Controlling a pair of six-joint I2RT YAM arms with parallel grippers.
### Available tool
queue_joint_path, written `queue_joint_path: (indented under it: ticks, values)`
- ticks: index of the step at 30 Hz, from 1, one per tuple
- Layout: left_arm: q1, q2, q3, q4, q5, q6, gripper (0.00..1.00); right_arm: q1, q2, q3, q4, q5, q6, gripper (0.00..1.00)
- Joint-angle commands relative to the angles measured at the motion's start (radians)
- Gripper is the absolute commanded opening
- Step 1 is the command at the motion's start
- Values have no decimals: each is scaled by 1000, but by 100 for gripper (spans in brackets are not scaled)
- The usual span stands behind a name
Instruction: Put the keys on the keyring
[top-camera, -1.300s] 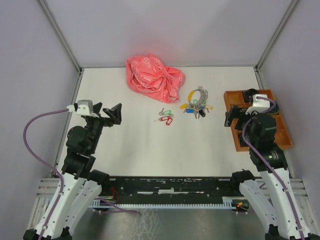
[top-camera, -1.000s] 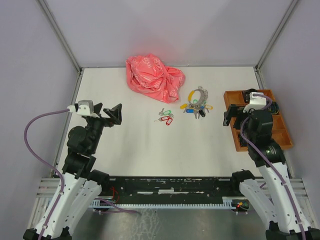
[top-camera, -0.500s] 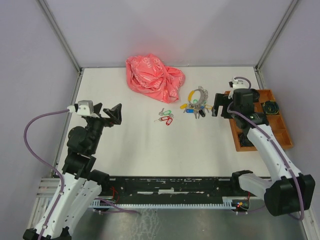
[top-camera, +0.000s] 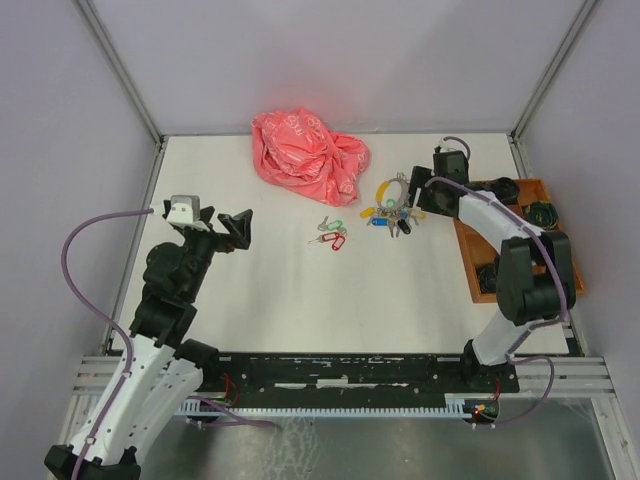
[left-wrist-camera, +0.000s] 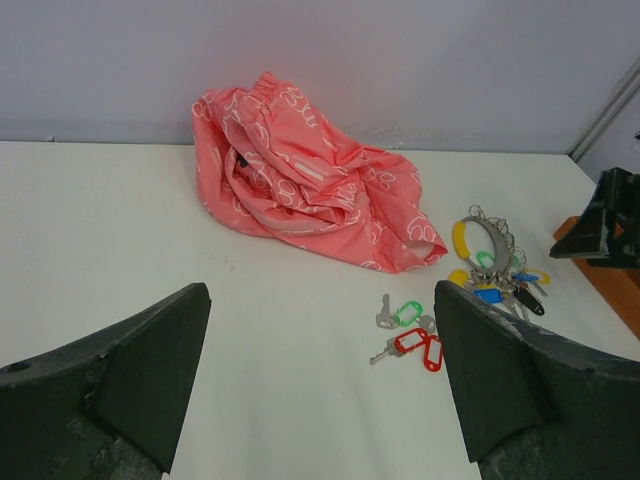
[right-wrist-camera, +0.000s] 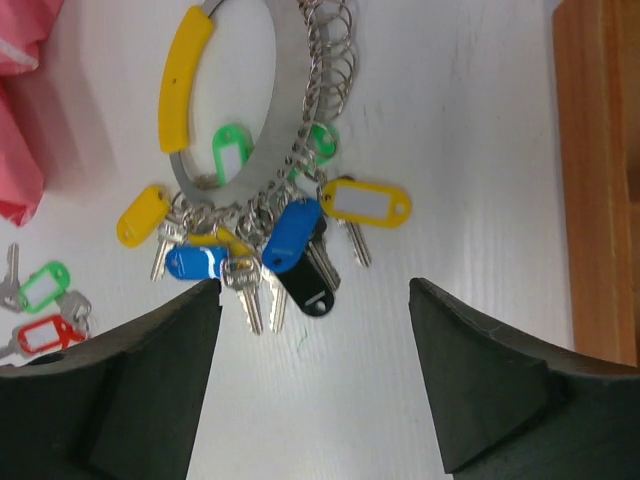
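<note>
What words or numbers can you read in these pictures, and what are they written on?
No words, numbers or signs can be read anywhere.
Tags on the keyring: their white windows look blank.
Tags on the loose keys: too small to be sure, but nothing shows on them.
Pink bag: a pattern of white loops, no letters that can be read.

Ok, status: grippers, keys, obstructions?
Left gripper open, empty; right gripper open above large silver wire keyring. Small red- and green-tagged silver keys loose, unthreaded. Pink crumpled cloth apart.
</note>
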Motion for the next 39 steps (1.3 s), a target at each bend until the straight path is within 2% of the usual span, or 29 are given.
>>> queue_joint_path:
  ticks: [1, 7, 16, 20, 24, 29, 32, 39]
  values:
    - [-2, 9, 27, 22, 26, 50, 99, -3, 150, 120, 104, 28, 61, 81]
    - [-3, 30, 31, 16, 31, 54, 99, -3, 325, 215, 138, 73, 95, 69]
    - [-4, 46, 38, 9, 49, 55, 99, -2, 440, 276, 104, 36, 109, 59]
    - [-4, 48, 42, 3, 58, 55, 99, -2, 452, 251, 86, 16, 97, 49]
    - [-4, 56, 46, -1, 80, 51, 98, -4, 406, 174, 94, -37, 74, 37]
    - [-4, 63, 54, -9, 119, 48, 96, -1, 310, 48, 92, -86, 44, 17]
    - [-4, 77, 68, -22, 147, 48, 95, 4, 241, -31, 79, -108, 24, 9]
    - [-3, 149, 102, -46, 286, -23, 92, 78, 37, -212, 22, -111, -10, 3]
